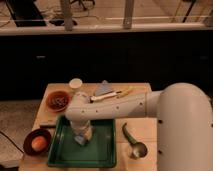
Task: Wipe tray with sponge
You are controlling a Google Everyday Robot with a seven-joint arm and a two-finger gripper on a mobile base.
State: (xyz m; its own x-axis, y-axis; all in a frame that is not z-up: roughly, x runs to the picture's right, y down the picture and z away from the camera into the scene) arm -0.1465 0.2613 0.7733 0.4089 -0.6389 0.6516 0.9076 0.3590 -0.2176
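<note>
The green tray [102,152] lies at the front of the wooden table. My white arm reaches from the right across the table and bends down over the tray's middle. My gripper [82,135] points down into the tray. A small light blue sponge [80,139] sits at its tip, against the tray floor. The arm hides the tray's far rim in part.
A dark bowl with an orange fruit [38,143] stands left of the tray. A bowl of dark bits [58,99] and a white cup [75,83] are at the back left. A pale blue folded cloth [104,88] and utensils [117,94] lie behind the tray, and a green ladle [131,140] lies to the right.
</note>
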